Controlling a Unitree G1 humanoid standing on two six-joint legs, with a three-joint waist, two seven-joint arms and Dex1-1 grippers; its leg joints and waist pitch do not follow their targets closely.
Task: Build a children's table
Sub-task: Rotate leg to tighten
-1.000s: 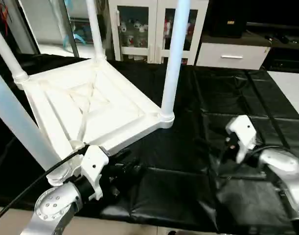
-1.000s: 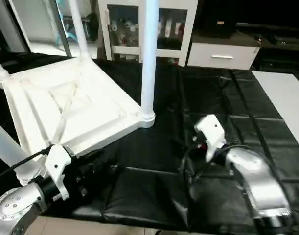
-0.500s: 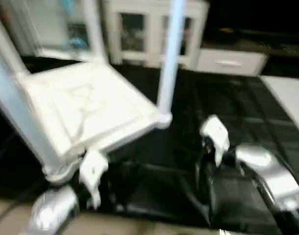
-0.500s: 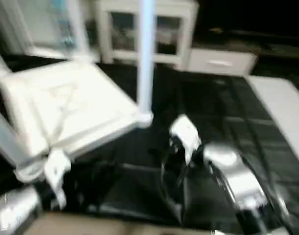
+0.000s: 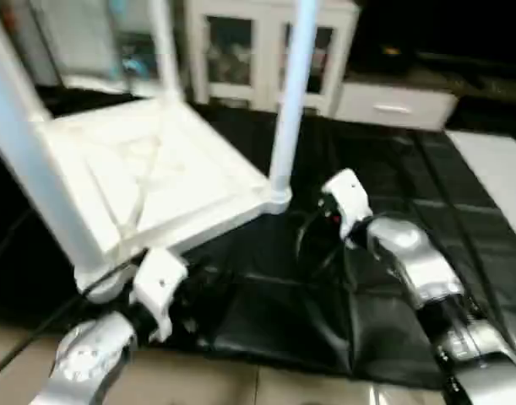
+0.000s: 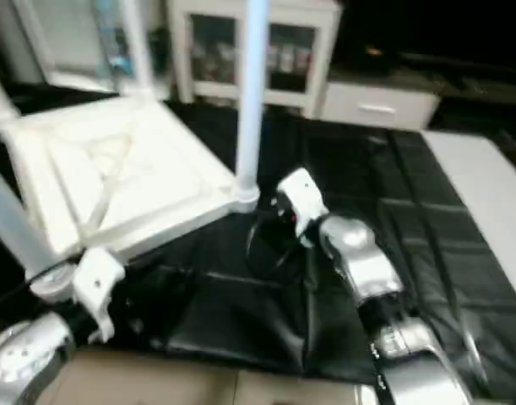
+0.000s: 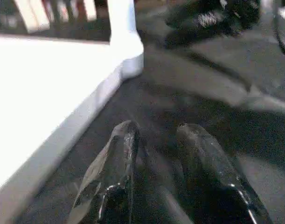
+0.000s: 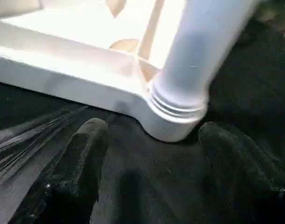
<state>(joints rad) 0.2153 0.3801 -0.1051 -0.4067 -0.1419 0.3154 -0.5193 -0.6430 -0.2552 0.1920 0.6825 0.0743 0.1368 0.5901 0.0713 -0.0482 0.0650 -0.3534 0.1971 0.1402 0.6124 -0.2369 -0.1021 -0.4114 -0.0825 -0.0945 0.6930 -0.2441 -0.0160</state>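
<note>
The little table (image 5: 156,181) lies upside down on the black cloth (image 5: 410,177) so its legs (image 5: 291,93) point up. My right gripper (image 8: 147,154) is open near a corner, my left gripper (image 7: 156,158) empty beside the edge.

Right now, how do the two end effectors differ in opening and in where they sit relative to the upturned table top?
The right end effector is open wide, its fingers to either side of the corner socket where a leg stands. The left end effector has a narrower gap and sits beside the table top's near edge, with nothing between its fingers. Both hold nothing and are low over the black cloth.
</note>
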